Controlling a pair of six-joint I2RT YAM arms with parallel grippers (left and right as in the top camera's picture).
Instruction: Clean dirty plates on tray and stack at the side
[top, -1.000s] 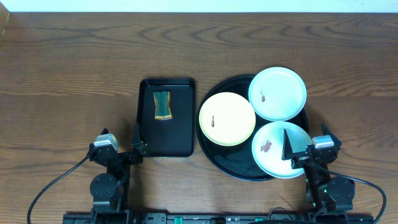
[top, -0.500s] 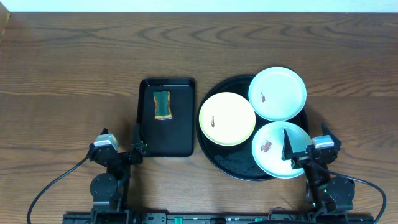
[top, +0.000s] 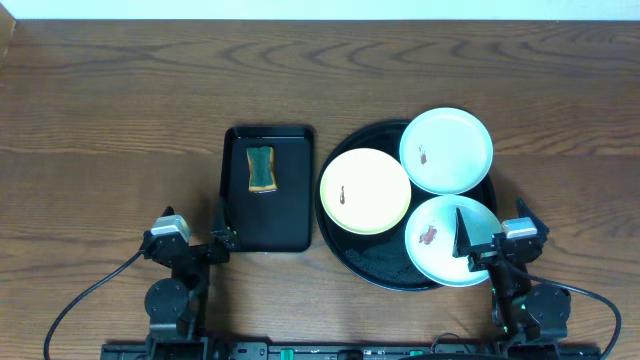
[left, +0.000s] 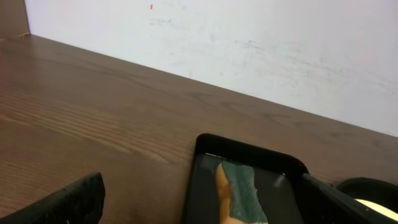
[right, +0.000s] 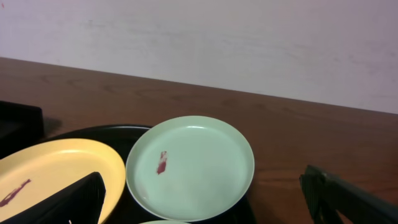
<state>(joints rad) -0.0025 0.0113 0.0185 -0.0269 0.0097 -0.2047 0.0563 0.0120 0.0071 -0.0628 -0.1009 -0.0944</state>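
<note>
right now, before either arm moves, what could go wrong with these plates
1. The yellow plate, far mint plate and near mint plate crowd edge to edge on the round tray; lifting one could drag another.
2. The near mint plate lies over the tray's rim, under the open right pincer; a push on its edge could tip it.
3. The open left pincer sits by the rectangular tray and could clip its rim reaching for the sponge.

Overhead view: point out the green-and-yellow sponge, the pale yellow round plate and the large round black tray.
green-and-yellow sponge (top: 261, 168), overhead view, its centre
pale yellow round plate (top: 365, 191), overhead view, its centre
large round black tray (top: 375, 262), overhead view, bare front floor
</note>
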